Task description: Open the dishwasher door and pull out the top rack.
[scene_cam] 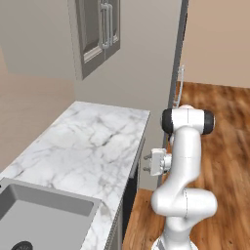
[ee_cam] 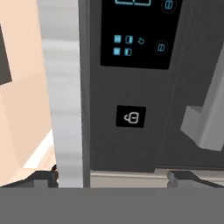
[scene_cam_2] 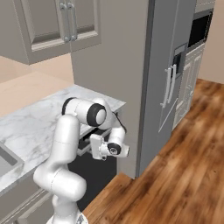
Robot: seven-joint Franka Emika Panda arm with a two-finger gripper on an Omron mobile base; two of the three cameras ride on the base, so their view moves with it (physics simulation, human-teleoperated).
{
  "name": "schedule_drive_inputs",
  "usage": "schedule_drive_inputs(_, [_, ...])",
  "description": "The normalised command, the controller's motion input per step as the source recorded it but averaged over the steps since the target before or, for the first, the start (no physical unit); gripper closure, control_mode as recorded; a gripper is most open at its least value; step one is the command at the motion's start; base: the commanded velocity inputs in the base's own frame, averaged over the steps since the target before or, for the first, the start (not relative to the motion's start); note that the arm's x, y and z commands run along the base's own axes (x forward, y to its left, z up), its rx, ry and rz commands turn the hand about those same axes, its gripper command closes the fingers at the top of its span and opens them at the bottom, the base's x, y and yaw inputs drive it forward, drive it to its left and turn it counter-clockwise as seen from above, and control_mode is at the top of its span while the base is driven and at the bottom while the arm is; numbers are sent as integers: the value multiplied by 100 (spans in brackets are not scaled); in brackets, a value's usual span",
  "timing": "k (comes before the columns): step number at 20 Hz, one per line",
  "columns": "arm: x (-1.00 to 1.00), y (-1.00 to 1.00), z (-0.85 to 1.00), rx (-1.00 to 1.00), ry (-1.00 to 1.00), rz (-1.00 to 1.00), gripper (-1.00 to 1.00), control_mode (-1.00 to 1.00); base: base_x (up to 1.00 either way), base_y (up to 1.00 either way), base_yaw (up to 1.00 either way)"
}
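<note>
In the left base view, our two-finger gripper [scene_cam: 146,163] sits at centre frame, its jaws spread and holding nothing, pointed at the thin dark edge of the flat dark-grey dishwasher door [scene_cam: 130,193] under the white marble counter [scene_cam: 93,141]; we judge it is lined up there to reach the door's top.

In the right base view, the gripper [scene_cam_2: 93,146] hangs just left of centre, facing the black door front [scene_cam_2: 94,173] below the counter's lip; the door looks shut, so the rack stays hidden.

In the hand view, the door [ee_cam: 131,87] fills the middle, its control panel with blue icons [ee_cam: 138,33] at the top, a grey bar handle [ee_cam: 203,127] at right; both fingertips [ee_cam: 177,178] stand wide at the bottom.
</note>
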Motion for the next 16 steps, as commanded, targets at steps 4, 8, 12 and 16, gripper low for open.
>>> schedule_drive_inputs(4, [0, 17, -14, -3, -14, 0, -100, -100, 0, 0, 0])
schedule_drive_inputs(8, [0, 12, -17, -2, -11, 0, -100, -100, 0, 0, 0])
schedule_drive_inputs(12, [0, 9, -15, -1, -9, 0, -100, -100, 0, 0, 0])
schedule_drive_inputs(16, [0, 8, -13, 0, -7, 0, -100, -100, 0, 0, 0])
